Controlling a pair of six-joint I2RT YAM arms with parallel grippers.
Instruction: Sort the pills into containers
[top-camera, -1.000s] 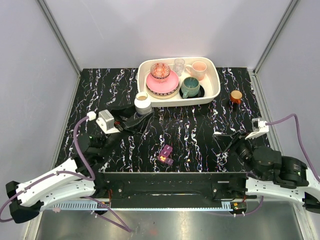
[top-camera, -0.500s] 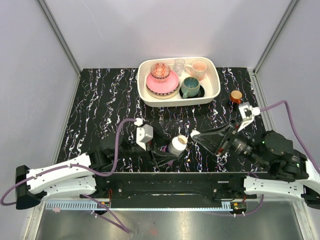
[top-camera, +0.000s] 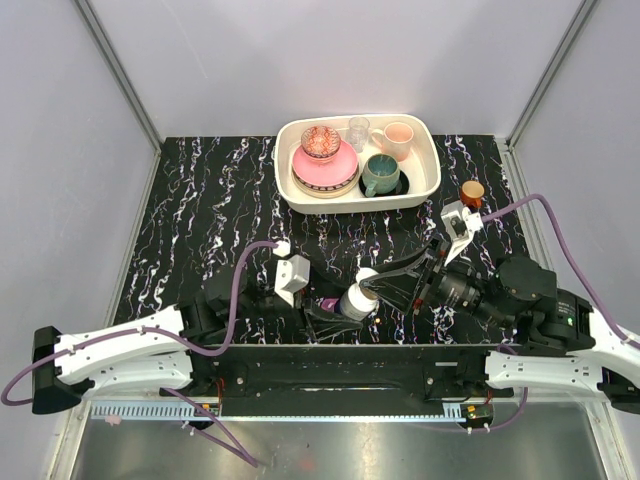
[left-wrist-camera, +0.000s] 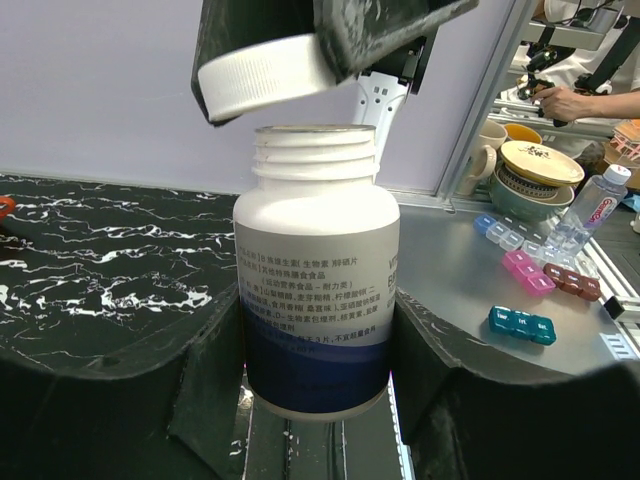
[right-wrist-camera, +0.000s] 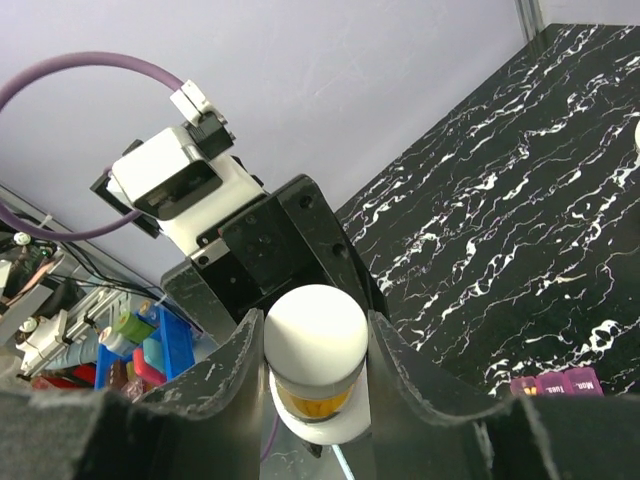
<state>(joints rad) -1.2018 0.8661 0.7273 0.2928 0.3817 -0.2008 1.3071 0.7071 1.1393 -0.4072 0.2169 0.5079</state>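
Note:
My left gripper (top-camera: 345, 306) is shut on a white pill bottle (top-camera: 353, 300) and holds it over the table's front middle; in the left wrist view the bottle (left-wrist-camera: 318, 260) stands between the fingers (left-wrist-camera: 210, 370), its neck open. My right gripper (top-camera: 372, 285) is shut on the bottle's white cap (right-wrist-camera: 315, 335), held just off the neck; the cap also shows in the left wrist view (left-wrist-camera: 262, 85). Yellowish-orange pills (right-wrist-camera: 315, 403) show inside the bottle's mouth below the cap. The magenta-purple pill box (top-camera: 327, 303) lies under the left gripper, mostly hidden; a corner shows in the right wrist view (right-wrist-camera: 555, 385).
A cream tray (top-camera: 345, 206) of crockery stands at the back middle. A small brown jar with an orange lid (top-camera: 472, 192) stands right of it. Both arms cross the front middle of the black marbled table.
My left gripper carried the bottle from beside the tray to the front middle. My right gripper swung in from the right with the cap, which now stands off the neck.

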